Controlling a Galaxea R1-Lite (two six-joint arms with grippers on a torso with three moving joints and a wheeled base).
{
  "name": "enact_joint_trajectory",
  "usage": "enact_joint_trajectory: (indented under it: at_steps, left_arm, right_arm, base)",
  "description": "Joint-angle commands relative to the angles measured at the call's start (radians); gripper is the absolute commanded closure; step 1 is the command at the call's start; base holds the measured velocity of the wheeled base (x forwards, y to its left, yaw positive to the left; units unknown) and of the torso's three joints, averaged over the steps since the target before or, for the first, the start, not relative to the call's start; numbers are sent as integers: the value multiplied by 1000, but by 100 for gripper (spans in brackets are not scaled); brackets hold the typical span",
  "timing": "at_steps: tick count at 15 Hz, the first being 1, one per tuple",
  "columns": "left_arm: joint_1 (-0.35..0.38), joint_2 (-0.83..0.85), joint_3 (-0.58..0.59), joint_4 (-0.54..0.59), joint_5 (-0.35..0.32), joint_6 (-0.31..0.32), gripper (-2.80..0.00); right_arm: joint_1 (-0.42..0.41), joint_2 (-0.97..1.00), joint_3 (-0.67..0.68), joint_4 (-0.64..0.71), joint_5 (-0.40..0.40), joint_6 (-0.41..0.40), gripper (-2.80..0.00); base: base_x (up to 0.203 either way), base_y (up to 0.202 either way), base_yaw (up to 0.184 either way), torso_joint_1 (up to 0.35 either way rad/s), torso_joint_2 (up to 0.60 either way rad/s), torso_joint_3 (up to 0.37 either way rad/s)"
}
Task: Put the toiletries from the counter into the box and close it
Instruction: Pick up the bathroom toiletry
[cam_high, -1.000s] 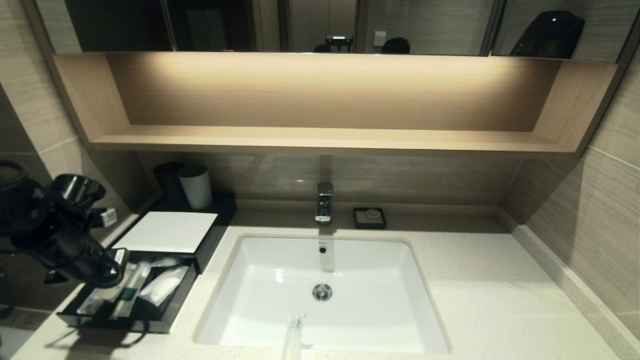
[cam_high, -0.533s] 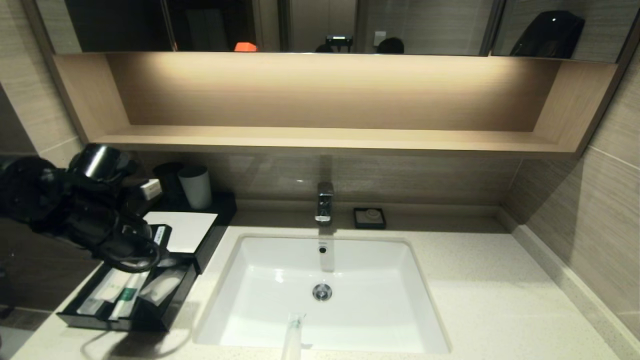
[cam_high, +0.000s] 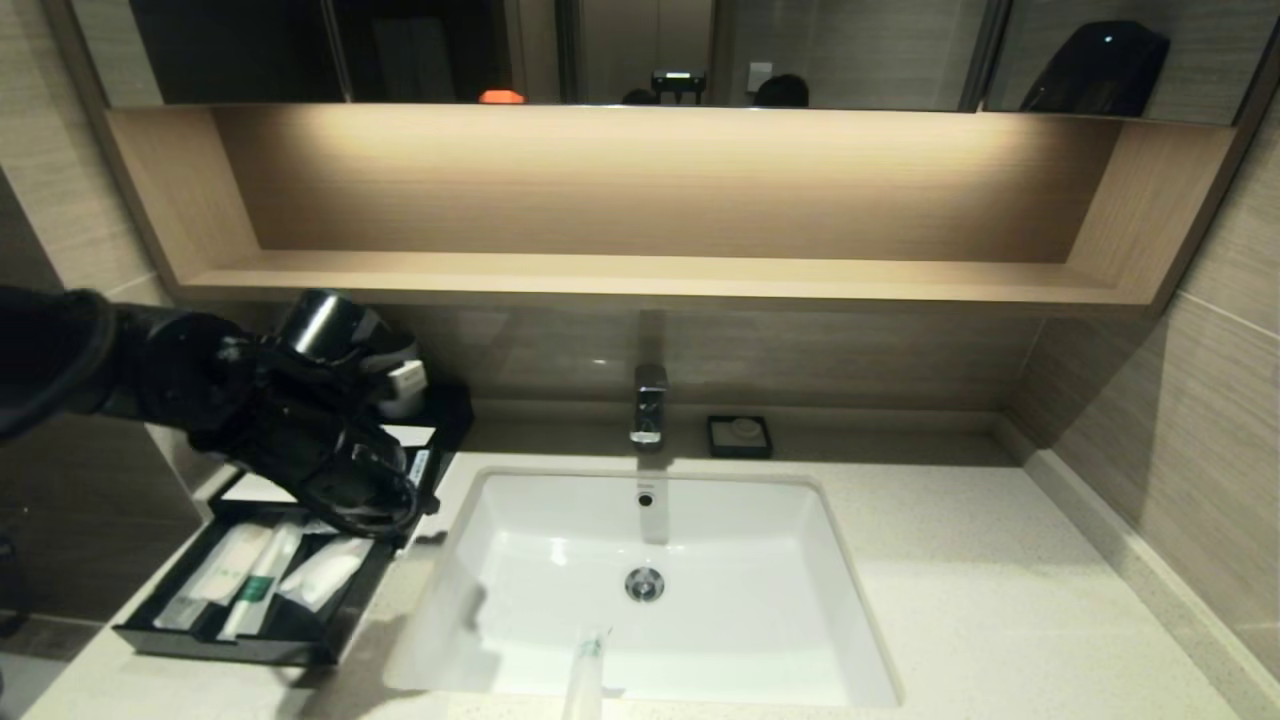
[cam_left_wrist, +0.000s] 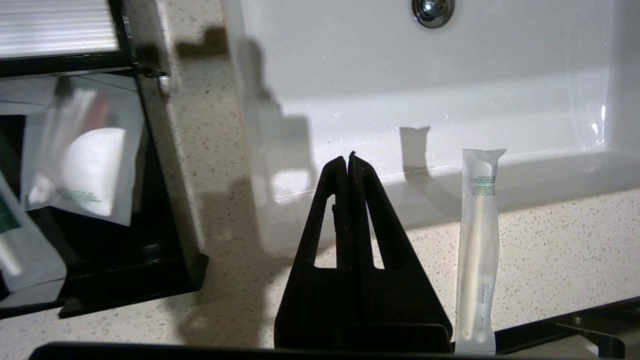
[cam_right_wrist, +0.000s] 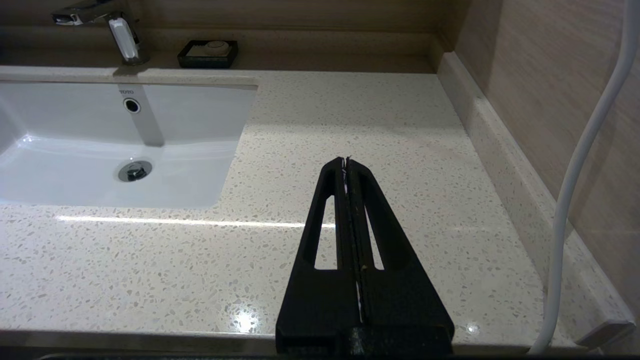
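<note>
- box at 9 o'clock of the sink, drawer pulled out toward the robot, not closed yet
- drawer holds 2 long packets side by side, one with a green mark, plus 1 short white sachet; a second sachet may sit under the arm, can't tell
- left gripper hangs over the right rear corner of the drawer, fingers pressed together, nothing in them
- key relation: 1 long packet left on the counter, on the near rim at 6 o'clock of the sink, tip sticking out over the basin; from the left gripper it lies toward 5 o'clock in head view
- packet's long axis runs 12–6, roughly in line with the left fingers as the wrist view shows it, so I'd expect the fingers need spreading and can straddle it across the narrow side
- left arm is plainly the nearer one
- right gripper parked short of the counter's near edge at 4–5 o'clock of the sink, fingers pressed together, empty
- other counts: 1 tap, 1 soap dish, 1 cup partly behind the left arm
</note>
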Motion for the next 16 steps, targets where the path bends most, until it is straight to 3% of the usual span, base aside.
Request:
enact_joint_trajectory:
  at_steps: [1,8,13,16]
  left_arm:
    - [-42,92,-31,0,-2,-8,0]
    - [-136,191,-137,48,-33,-67,0]
    - [-241,254,-380,347,-12,-239,0]
    - [-332,314,-447,487,91,-361,0]
  right_arm:
    - [0,0,0,0,0,1,0]
    - [0,0,0,0,0,0,0]
    - [0,0,0,0,0,0,0]
    - [0,0,0,0,0,0,0]
  base:
    - [0,0,0,0,0,0]
    - [0,0,0,0,0,0]
    - [0,0,0,0,0,0]
    - [0,0,0,0,0,0]
